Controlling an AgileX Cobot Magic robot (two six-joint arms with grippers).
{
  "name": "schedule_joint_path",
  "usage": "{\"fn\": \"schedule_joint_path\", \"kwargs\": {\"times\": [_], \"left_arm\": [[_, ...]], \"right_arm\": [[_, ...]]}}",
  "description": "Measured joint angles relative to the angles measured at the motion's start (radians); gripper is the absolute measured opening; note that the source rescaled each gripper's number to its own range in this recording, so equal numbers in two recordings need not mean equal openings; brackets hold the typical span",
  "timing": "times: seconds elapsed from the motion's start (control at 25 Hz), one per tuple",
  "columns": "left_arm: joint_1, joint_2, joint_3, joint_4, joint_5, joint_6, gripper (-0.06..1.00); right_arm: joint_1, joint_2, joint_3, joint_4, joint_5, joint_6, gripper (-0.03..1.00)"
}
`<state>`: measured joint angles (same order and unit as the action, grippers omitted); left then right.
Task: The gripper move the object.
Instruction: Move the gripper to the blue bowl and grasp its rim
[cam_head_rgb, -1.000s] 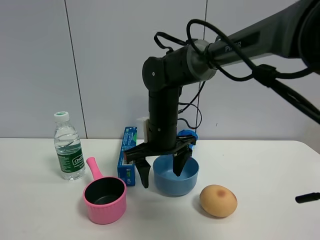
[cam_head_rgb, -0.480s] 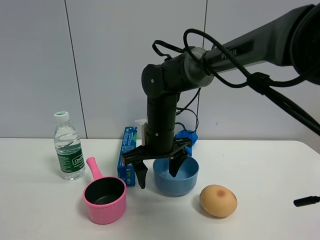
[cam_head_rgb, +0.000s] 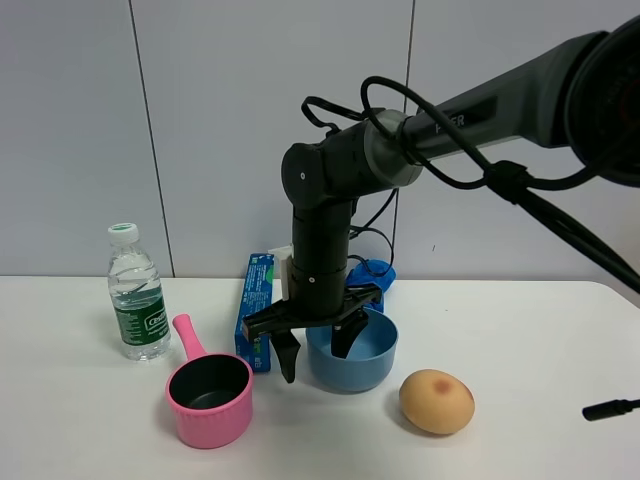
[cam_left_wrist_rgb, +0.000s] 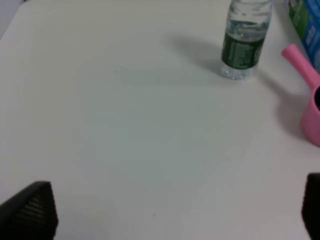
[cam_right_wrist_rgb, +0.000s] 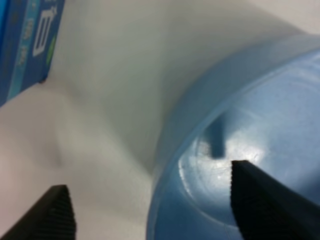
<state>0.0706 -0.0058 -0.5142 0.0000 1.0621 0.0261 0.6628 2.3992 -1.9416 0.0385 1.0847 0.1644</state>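
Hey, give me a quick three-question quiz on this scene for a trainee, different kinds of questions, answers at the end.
1. True or false: the right gripper has one finger inside the light blue bowl and one outside its rim.
2. The handled pot is: A green, B pink, C yellow.
3. Is the left gripper open or shut?
Key: 1 true; 2 B; 3 open.
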Motion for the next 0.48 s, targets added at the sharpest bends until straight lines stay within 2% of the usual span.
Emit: {"fn": "schedule_joint_path", "kwargs": {"times": [0.2,0.4,0.48], "left_arm": [[0.0,0.0,0.0,0.0,0.0,0.0,1.0],[0.0,0.0,0.0,0.0,0.0,0.0,1.0],[0.0,0.0,0.0,0.0,0.0,0.0,1.0]], "right_arm": [[0.0,0.0,0.0,-0.023,-0.005,0.0,0.43],[0.0,0.0,0.0,-0.087,-0.007,0.0,0.09],[0.0,0.0,0.0,-0.102,-0.007,0.0,0.03]]}}
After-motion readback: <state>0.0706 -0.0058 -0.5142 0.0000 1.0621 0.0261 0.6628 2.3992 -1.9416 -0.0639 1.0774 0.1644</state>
